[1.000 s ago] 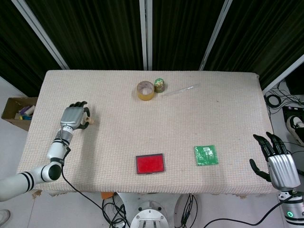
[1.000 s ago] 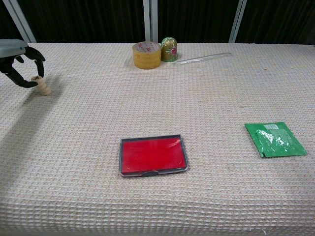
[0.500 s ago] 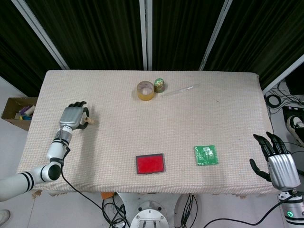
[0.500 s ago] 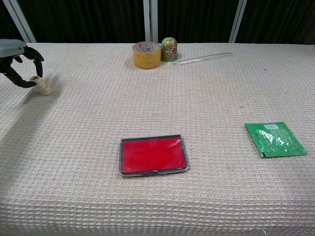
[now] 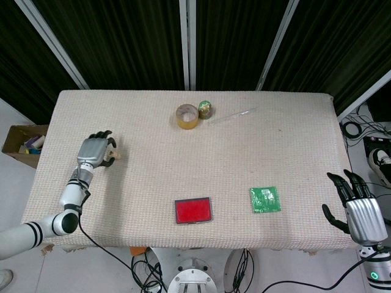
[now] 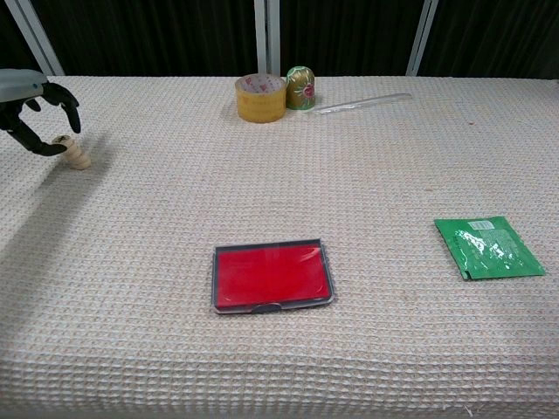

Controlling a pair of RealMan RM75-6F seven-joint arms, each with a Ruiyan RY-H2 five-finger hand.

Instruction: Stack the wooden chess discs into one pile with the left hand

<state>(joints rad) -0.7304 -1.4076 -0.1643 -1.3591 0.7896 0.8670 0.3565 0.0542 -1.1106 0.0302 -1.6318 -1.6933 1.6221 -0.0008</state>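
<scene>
Hovering at the frame's left edge, our left hand (image 6: 31,109) curls unclenched around the stacked wooden discs (image 6: 77,154), our right hand (image 5: 357,210) idle, fingers apart.

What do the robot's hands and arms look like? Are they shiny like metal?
Yes! The left hand has a ribbed silver back and black fingers. Its arm is white with black bands at the joints, and a thin black cable runs along it. The right hand looks the same: ribbed silver back, black fingers, and a grey wrist with a small green light.
</scene>
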